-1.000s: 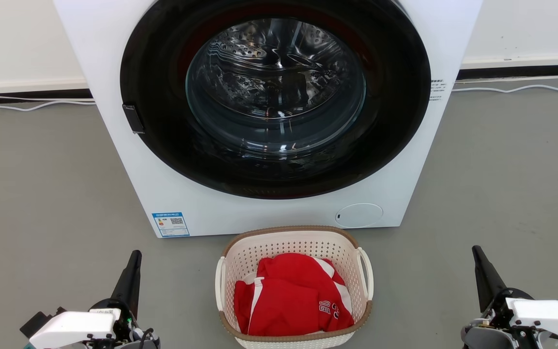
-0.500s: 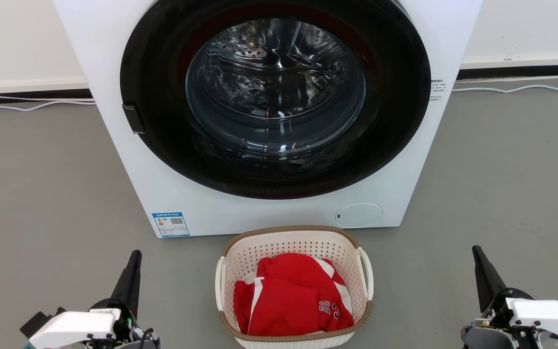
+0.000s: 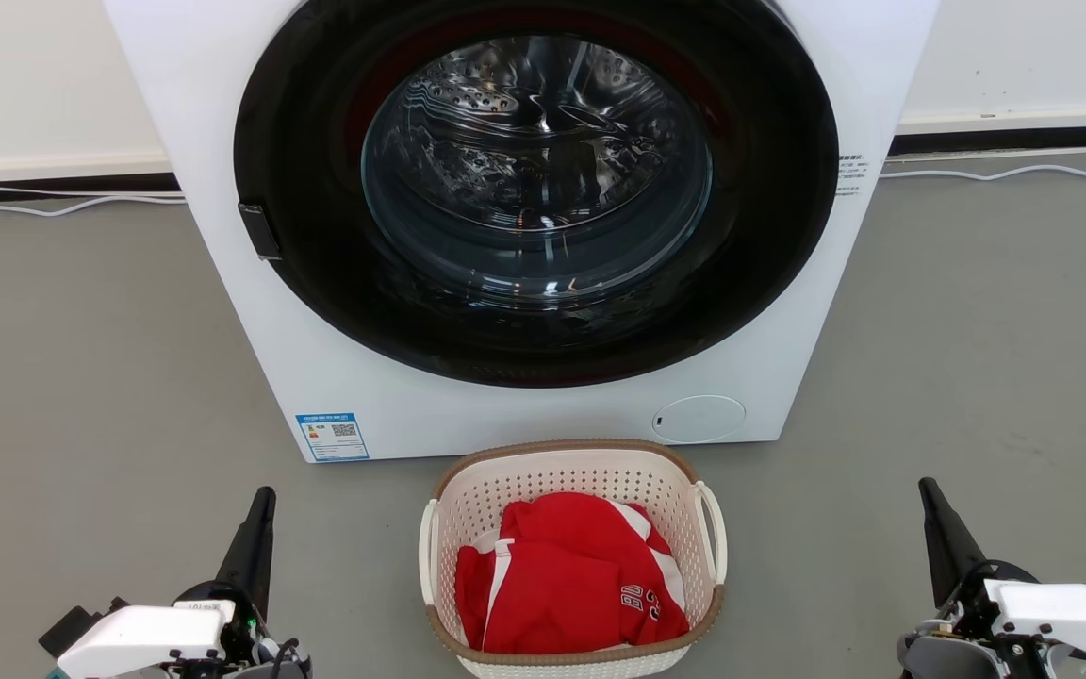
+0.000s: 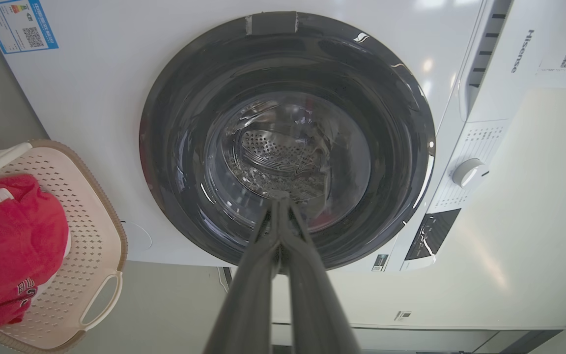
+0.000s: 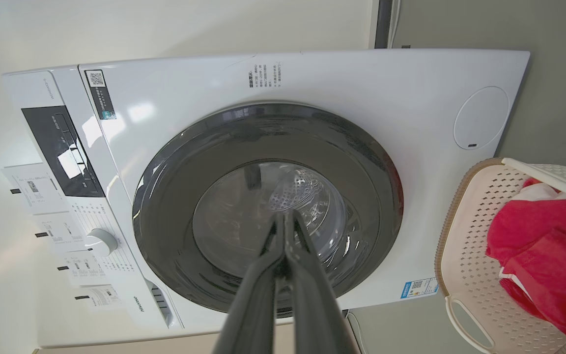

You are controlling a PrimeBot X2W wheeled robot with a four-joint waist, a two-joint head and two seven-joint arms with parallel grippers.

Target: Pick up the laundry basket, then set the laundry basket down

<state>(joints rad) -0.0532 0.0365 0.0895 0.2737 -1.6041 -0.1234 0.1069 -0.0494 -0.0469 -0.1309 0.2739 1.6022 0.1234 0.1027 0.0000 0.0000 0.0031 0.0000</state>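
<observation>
While the small cream-white perforated plastic laundry basket point(image 3: 552, 476) point(image 4: 94, 231) point(image 5: 469, 236) with a brown woven-look rim sits on the grey floor point(image 3: 81, 377), neither gripper touches it. It stands upright, just in front of the large white front-loading washing machine point(image 3: 543, 420) point(image 4: 91, 98) point(image 5: 361, 83), below its round dark glass door point(image 3: 534, 189), which is closed. White loop handles on the basket's left point(image 3: 427, 552) and right point(image 3: 715, 533) sides, both free. Inside lies a crumpled red garment with white trim point(image 3: 567, 575) point(image 4: 13, 236) point(image 5: 543, 255), filling most of the bottom. Left gripper point(image 3: 263, 500) point(image 4: 280, 196) is low at the left of the head view, well apart from the basket, holding nothing; in the left wrist view its two long dark fingers meet at the tips. Right gripper point(image 3: 929, 490) point(image 5: 285, 214) mirrors it at the lower right, also well apart from the basket, fingers pressed together and holding nothing. Both point toward the washer. A blue label sticker point(image 3: 332, 436) sits on the washer's lower left front. A thin white cable point(image 3: 1005, 173) runs along the floor by the pale wall behind.
</observation>
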